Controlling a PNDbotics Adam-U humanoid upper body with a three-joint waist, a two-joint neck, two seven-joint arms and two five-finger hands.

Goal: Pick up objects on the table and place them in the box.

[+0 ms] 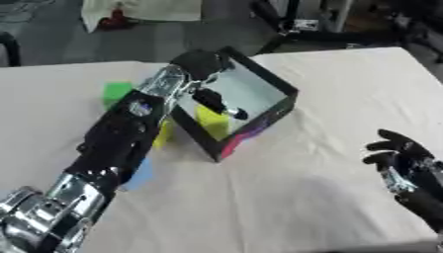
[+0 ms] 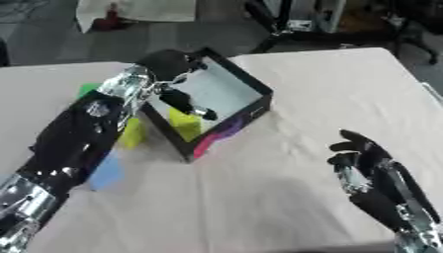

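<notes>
Surface finishes in your work area.
You see a table covered in matt, off-white cloth with soft creases. The box has dark outer walls and a smooth pale interior. Your left hand looks matt black; its arm's silver joints are glossy metal.

- Black open-topped box, pale inside, sits askew on the table; a yellow block lies inside it.
- Green block, yellow block and blue block lie left of the box.

Grey floor across the top of the frame, white cloth heaped at upper left, black stand legs at upper right, cream-covered table below.
</notes>
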